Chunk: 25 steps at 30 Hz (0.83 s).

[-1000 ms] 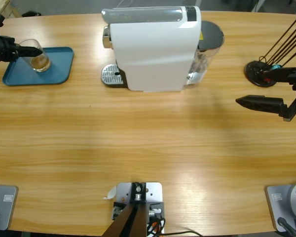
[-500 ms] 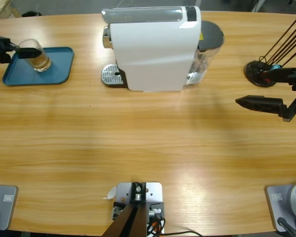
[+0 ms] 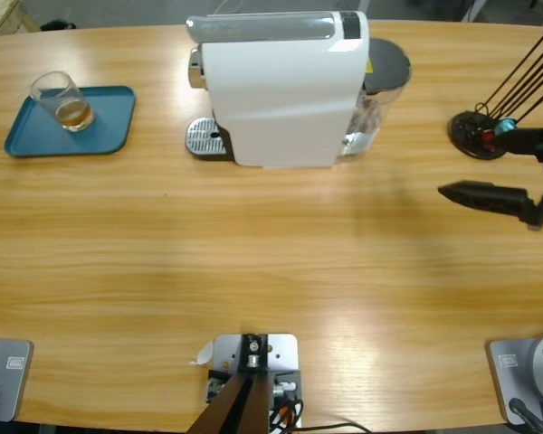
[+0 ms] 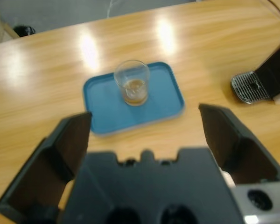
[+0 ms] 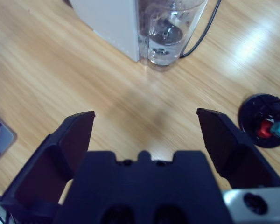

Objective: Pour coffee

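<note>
The coffee (image 3: 71, 112) is a shallow amber layer at the bottom of a clear glass (image 3: 61, 99) standing upright on a blue tray (image 3: 109, 127) near the bench's (image 3: 253, 262) far left corner. In the left wrist view the left end effector (image 4: 144, 135) has its jaws spread wide and holds nothing; the coffee (image 4: 135, 87) lies ahead of it, between the lines of the two jaws and well apart from them. The right end effector (image 3: 452, 191) hovers near the bench's right edge, far from the coffee, jaws wide open and empty in its wrist view. A white machine (image 3: 281, 90) stands at the middle of the far edge, a black stand (image 3: 475, 136) near the right edge.
</note>
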Tool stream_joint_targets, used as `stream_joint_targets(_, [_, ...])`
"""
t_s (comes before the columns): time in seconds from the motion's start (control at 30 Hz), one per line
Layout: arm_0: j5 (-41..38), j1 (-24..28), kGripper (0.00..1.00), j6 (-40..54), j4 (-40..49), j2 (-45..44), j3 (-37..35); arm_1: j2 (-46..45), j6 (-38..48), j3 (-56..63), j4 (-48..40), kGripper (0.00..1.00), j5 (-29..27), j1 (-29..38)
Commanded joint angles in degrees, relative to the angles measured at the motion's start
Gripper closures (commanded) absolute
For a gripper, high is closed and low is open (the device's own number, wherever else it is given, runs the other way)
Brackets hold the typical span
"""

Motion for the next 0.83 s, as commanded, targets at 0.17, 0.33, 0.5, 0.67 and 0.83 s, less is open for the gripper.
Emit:
stream_joint_targets(0.17, [-10.7,-14.6,0.009,-1.3,22.9,-13.3,-2.4,-6.1,0.3,-6.5,13.5,0.0,-1.5,-0.5])
stream_joint_targets(0.33, [-12.2,-15.2,0.009,-1.6,21.9,-15.6,-0.9,1.9,1.4,-9.1,15.5,0.0,-4.6,-0.5])
stream_joint_targets(0.5, [-13.4,-15.2,0.007,-3.6,15.9,-14.3,2.0,1.7,3.2,-8.6,13.5,0.0,-9.4,0.7])
stream_joint_targets(0.67, [-13.4,-15.6,0.004,-4.9,13.4,-14.5,3.4,-2.3,3.9,-7.3,12.4,0.0,-9.3,0.7])
stream_joint_targets(0.83, [-13.4,-16.6,0.009,-6.5,10.8,-14.7,5.0,-3.7,4.4,-7.0,12.4,0.0,-9.3,0.7])
